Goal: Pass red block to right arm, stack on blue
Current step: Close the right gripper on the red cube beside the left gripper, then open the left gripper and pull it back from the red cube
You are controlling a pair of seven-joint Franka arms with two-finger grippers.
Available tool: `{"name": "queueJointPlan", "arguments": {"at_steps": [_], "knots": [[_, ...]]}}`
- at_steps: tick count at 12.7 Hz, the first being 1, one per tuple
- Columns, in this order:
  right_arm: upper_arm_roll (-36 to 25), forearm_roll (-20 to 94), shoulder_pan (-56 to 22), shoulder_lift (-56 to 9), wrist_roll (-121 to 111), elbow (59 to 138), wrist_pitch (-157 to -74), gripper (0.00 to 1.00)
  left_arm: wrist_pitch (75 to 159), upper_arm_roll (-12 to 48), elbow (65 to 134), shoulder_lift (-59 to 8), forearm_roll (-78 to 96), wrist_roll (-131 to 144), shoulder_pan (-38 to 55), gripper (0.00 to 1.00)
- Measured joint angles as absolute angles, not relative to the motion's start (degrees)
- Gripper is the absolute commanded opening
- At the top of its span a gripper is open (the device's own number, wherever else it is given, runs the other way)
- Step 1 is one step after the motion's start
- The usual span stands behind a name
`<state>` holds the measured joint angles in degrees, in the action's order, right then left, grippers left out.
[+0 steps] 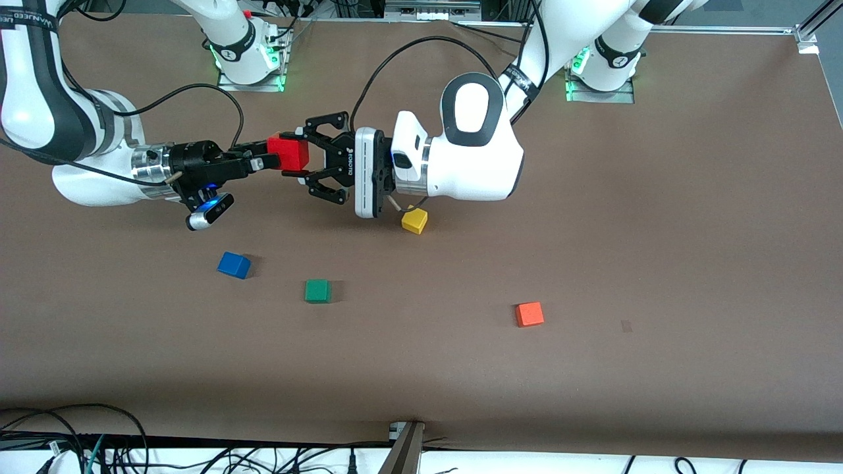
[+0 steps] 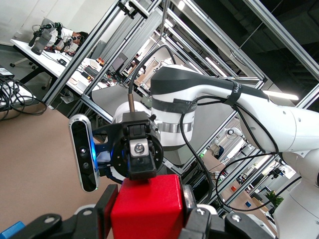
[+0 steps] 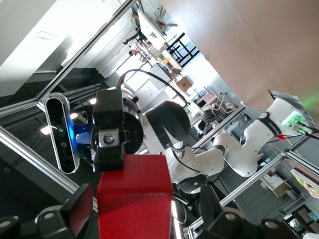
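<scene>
The red block [image 1: 288,153] hangs in the air between both grippers, over the table toward the left arm's end. My left gripper [image 1: 299,153], the black claw, is shut on it; in the left wrist view its pads press two sides of the block [image 2: 147,209]. My right gripper [image 1: 266,157], open and black, reaches the block from the other end. In the right wrist view its pads [image 3: 79,206] stand on either side of the block [image 3: 133,199] with gaps. The blue cube [image 1: 234,264] sits on the table below the left gripper, nearer the front camera.
A green cube [image 1: 317,290] lies beside the blue one. A yellow cube [image 1: 414,220] sits under the right wrist. An orange cube [image 1: 529,314] lies toward the right arm's end. The brown table [image 1: 658,230] carries only these cubes.
</scene>
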<state>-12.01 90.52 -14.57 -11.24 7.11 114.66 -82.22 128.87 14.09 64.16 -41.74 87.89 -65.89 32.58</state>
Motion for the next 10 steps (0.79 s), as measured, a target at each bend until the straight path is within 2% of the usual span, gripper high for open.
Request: {"name": "queueJointPlan", "arguments": {"at_steps": [1, 2, 6, 7, 8, 10], "knots": [[-12.01, 90.57, -14.61, -11.14, 7.11, 114.66, -82.13, 0.21, 128.87, 14.09, 64.16, -41.75, 87.89, -65.89, 32.58, 0.0], [-12.02, 90.89, -14.62, -11.07, 7.11, 114.64, -82.09, 0.16, 128.8, 14.09, 64.18, -41.75, 87.88, -65.89, 32.59, 0.0], [-12.1, 91.28, -14.59, -11.02, 7.43, 114.58, -82.04, 0.15, 128.7, 14.09, 64.13, -41.8, 87.89, -66.02, 32.64, 0.0], [-12.1, 91.28, -14.59, -11.02, 7.43, 114.57, -82.04, 0.15, 128.7, 14.09, 64.12, -41.8, 87.89, -66.02, 32.64, 0.35], [-12.1, 91.29, -14.59, -11.02, 7.43, 114.57, -82.04, 0.15, 128.7, 14.09, 64.11, -41.8, 87.89, -65.88, 32.63, 0.99], [-12.1, 91.29, -14.61, -11.01, 7.37, 114.57, -82.03, 0.15, 128.7, 14.08, 64.08, -41.8, 87.94, -64.85, 32.54, 1.0]]}}
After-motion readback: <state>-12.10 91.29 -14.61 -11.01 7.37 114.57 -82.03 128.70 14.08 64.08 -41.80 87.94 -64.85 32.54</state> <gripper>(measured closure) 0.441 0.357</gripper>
